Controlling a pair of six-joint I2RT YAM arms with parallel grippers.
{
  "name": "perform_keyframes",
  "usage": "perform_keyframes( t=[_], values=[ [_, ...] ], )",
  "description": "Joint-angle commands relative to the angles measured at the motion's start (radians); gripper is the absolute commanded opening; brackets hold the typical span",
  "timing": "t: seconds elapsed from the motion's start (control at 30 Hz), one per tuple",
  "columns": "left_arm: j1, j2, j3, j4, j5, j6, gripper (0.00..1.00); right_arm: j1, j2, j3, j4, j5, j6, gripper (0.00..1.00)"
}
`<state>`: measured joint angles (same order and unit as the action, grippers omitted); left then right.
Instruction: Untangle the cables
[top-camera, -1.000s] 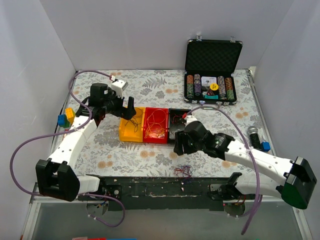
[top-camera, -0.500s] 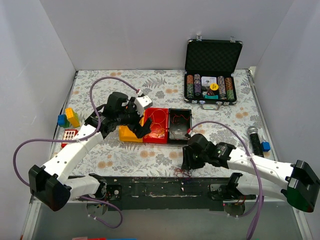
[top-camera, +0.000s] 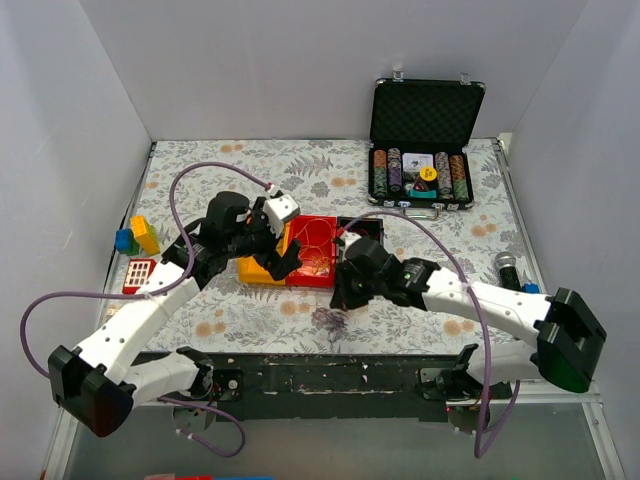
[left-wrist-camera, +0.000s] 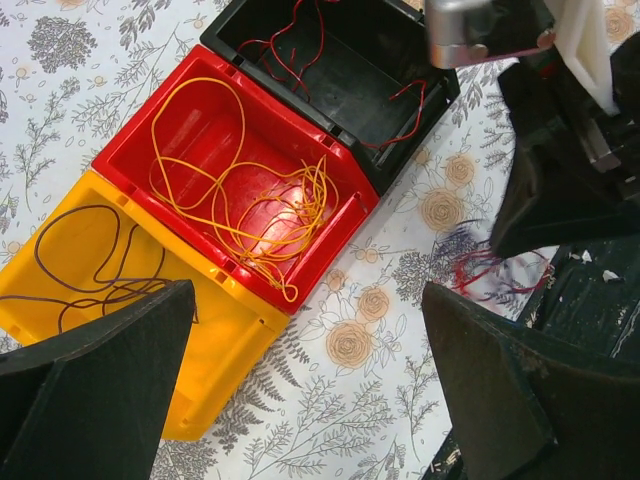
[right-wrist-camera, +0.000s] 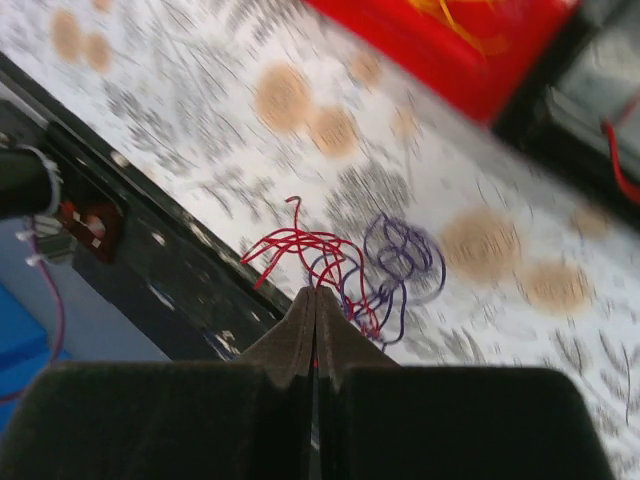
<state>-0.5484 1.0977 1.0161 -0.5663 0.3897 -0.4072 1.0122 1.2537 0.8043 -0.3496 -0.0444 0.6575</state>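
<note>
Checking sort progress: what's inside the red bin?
Left wrist view: the red bin holds only yellow wires, loose loops bunched toward one end. No red or purple strands are in it. Its floor shows between the loops; only what lies directly beneath the bunch is covered.

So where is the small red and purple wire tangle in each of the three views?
Top external: wire tangle just below centre, nearer than the red bin.
Left wrist: wire tangle right of centre.
Right wrist: wire tangle in the middle.
Shared landmark: the red bin, visible in all three.
</note>
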Motion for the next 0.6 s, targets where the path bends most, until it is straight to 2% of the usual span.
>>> perform_keyframes(
  t=[0.0,0.23,0.43,0.57],
  values=[
    [-0.002,-0.041,-0.025,0.016,0.005,-0.019,0.98,0.009,0.096,0.154,0.086,-0.034,-0.113,0.01],
    [-0.002,-0.101,-0.108,-0.013,0.026,0.047,0.98,0.025,0.151,0.167,0.090,-0.035,-0.113,0.01],
    [-0.004,-0.113,-0.157,-0.043,0.121,0.096,0.98,0.040,0.067,0.067,0.112,-0.041,-0.113,0.01],
    [-0.019,-0.140,-0.198,-0.056,0.219,0.146,0.98,0.042,-0.011,-0.033,0.224,-0.083,-0.113,0.01]
  ],
)
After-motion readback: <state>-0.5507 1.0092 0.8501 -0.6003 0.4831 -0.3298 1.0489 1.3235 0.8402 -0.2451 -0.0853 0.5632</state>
